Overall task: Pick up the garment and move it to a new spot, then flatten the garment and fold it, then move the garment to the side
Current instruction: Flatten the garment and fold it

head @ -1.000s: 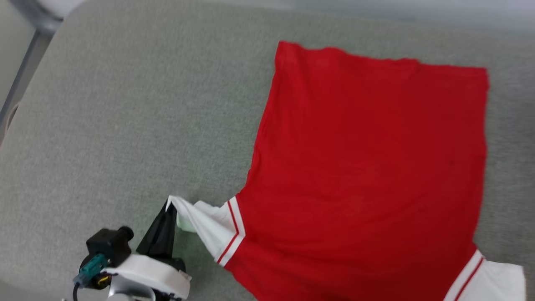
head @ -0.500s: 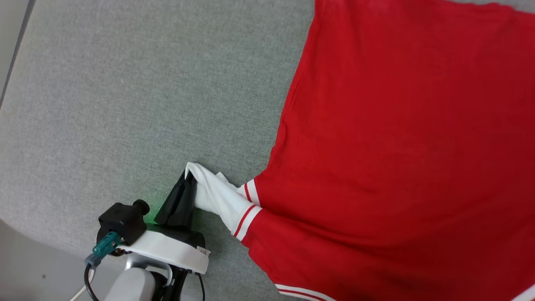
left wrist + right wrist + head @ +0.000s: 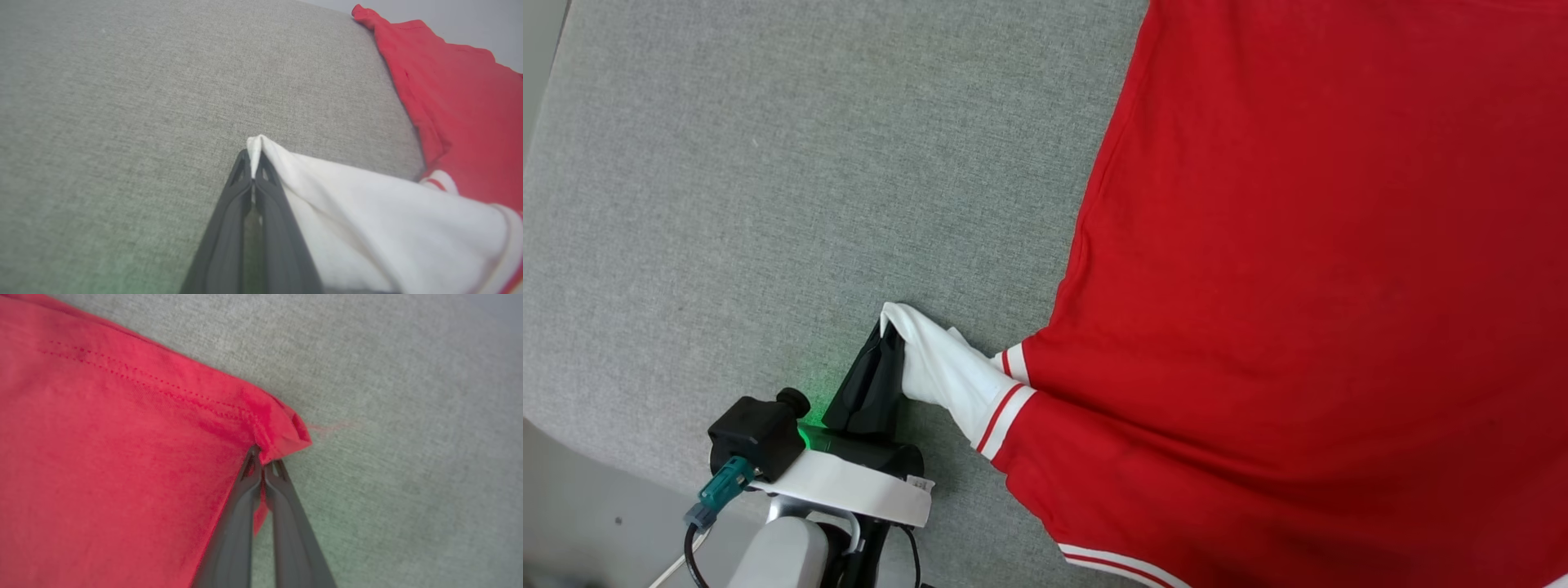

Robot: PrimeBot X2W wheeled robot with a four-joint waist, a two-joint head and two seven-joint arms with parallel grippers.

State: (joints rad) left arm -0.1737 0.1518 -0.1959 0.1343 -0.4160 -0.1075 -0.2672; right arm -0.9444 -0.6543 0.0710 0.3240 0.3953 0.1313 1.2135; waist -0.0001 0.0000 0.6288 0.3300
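On the grey surface (image 3: 768, 204) the garment (image 3: 1298, 286) lay spread to the right. My left jaws pinched its white sleeve (image 3: 367, 204), my right jaws its hem corner (image 3: 282, 433). I judged an even, low outward pull best.

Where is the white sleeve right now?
The white sleeve lies lower centre-left in the head view on the grey cushion, its tip pinched in the left end effector, left of the garment's red body.
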